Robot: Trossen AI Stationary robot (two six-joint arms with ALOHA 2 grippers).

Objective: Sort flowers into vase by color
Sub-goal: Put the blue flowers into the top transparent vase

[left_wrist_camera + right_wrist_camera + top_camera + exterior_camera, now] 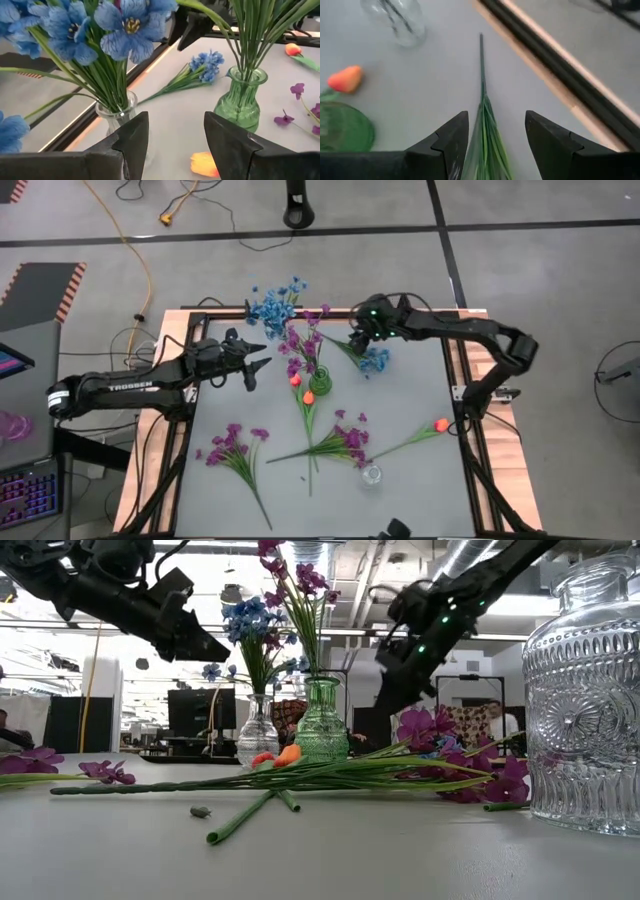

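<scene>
I have the right gripper (360, 338) hovering over the blue sprig (372, 360) that lies on the tabletop (420, 395) near the far edge, just beside the green vase (320, 383). Its fingers are spread, nothing between them yet. In the right wrist view the sprig's stem (482, 65) runs straight out ahead of the gripper, its leaves fanning back between the two fingers, so the long axis lies along my line of approach and the fingers straddle it. My guess is a straight drop and a pinch on the leafy stem would take it.

The left gripper (258, 362) hangs spread and empty just beside the clear vase (117, 117), which holds blue flowers (272, 305). The right arm is plainly nearer the loose blue sprig.

The blue head itself is out of the right wrist view, and from above the gripper covers part of the stem. More purple sprigs (232, 445) and an orange tulip (440, 424) lie nearer the front, well apart.
</scene>
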